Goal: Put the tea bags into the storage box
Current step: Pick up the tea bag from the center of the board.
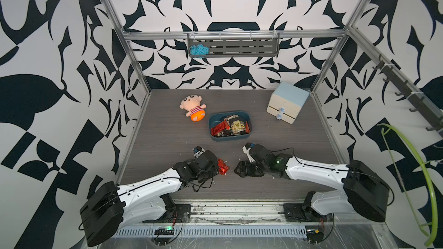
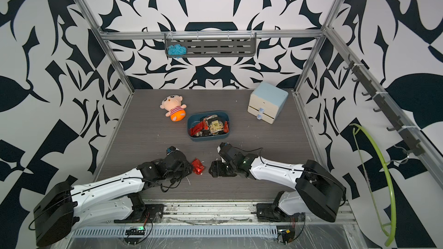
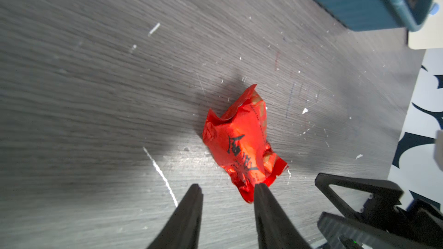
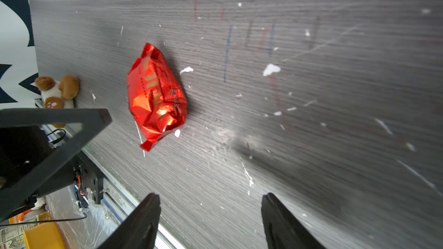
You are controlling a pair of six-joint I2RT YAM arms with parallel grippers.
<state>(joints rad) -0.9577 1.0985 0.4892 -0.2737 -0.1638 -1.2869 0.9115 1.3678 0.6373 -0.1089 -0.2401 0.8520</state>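
Lying on the tabletop (image 3: 96,92), red tea bag (image 3: 242,144) meets one fingertip (image 3: 260,188) of the parted left gripper (image 3: 226,188), contact hidden in both top views; right gripper (image 4: 211,197) spread, empty; storage box (image 1: 229,138) well apart.

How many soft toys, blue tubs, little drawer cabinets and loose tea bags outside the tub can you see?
Soft toys: 2, the doll and a brown-and-white toy
Blue tub: 1
Drawer cabinet: 1
Loose tea bag, red: 1
Total: 5
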